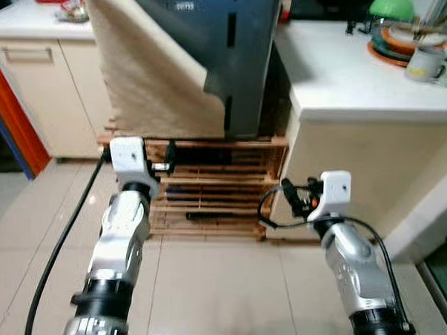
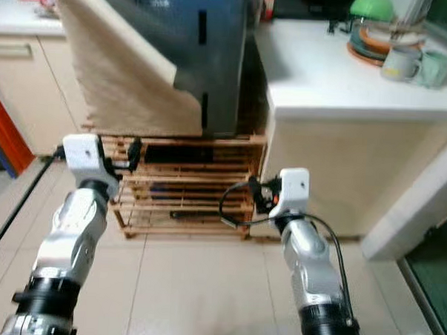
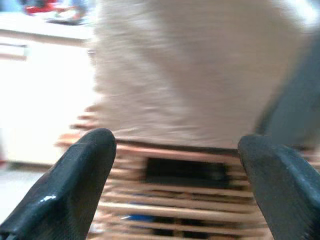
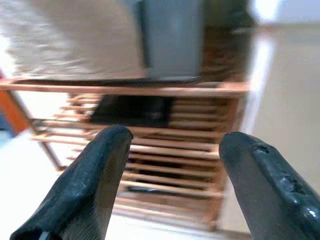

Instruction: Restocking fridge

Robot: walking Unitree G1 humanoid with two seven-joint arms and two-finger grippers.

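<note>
Both black grippers (image 3: 177, 185) (image 4: 172, 185) spread, facing slatted wooden rack (image 1: 215, 189).

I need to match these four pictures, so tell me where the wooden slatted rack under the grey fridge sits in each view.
Left eye view: wooden rack, centre, beneath the fridge.
Right eye view: centre-left, between the arms.
Left wrist view: blurred, between the open left gripper fingers.
Right wrist view: behind the open right gripper fingers.
Shared landmark: the tan cloth draped over the fridge.
</note>
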